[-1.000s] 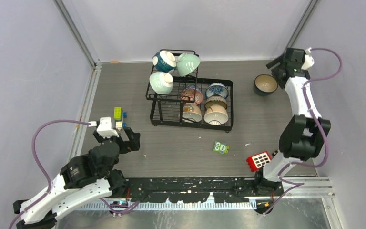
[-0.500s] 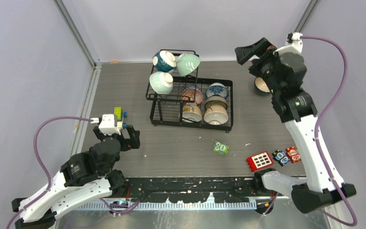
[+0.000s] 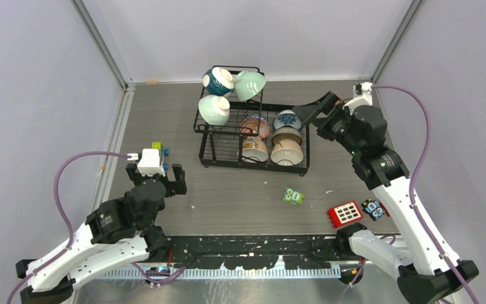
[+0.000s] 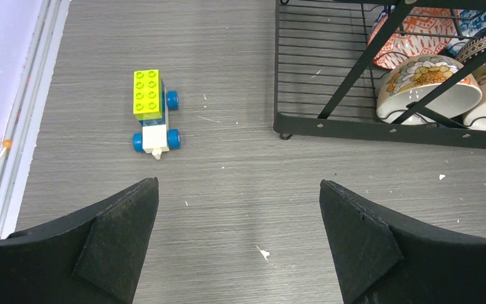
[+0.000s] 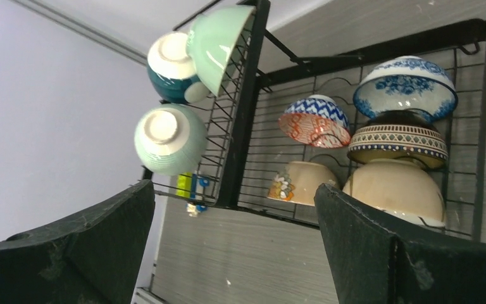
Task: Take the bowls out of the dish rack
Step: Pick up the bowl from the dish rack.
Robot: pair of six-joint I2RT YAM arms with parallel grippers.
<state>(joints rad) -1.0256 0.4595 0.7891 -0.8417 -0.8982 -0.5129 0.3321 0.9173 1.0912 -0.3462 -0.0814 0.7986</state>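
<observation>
Lower left of the overhead view: the left arm (image 3: 121, 216) sat low over the desk (image 3: 240, 190). I logged the left jaws as released, grasping nothing. Its wrist view showed bare desk between them and a block toy car (image 4: 153, 113) at upper left.

Centre: the dish rack (image 3: 218, 151) stood on the desk with eight bowls in it.
- Upper basket, frame top: a dark teal bowl (image 3: 218, 80) touching a mint bowl (image 3: 250, 84), with a second mint bowl (image 3: 214, 109) below them.
- Lower tray, left column: a reddish patterned bowl (image 3: 255, 126), then a cream flowered bowl (image 3: 254, 149).
- Lower tray, right column: a blue-patterned white bowl (image 3: 288, 120), a banded brown bowl (image 3: 286, 135), and a plain cream bowl (image 3: 286, 152), packed close together.

Right: the right arm (image 3: 380, 161) reached toward the rack's right side. The right jaws were released and empty, near the blue-patterned bowl but apart from it.

Lower right: a green tile (image 3: 293, 196), a red block (image 3: 344, 214) and small car blocks (image 3: 373, 208) lay on the desk.
</observation>
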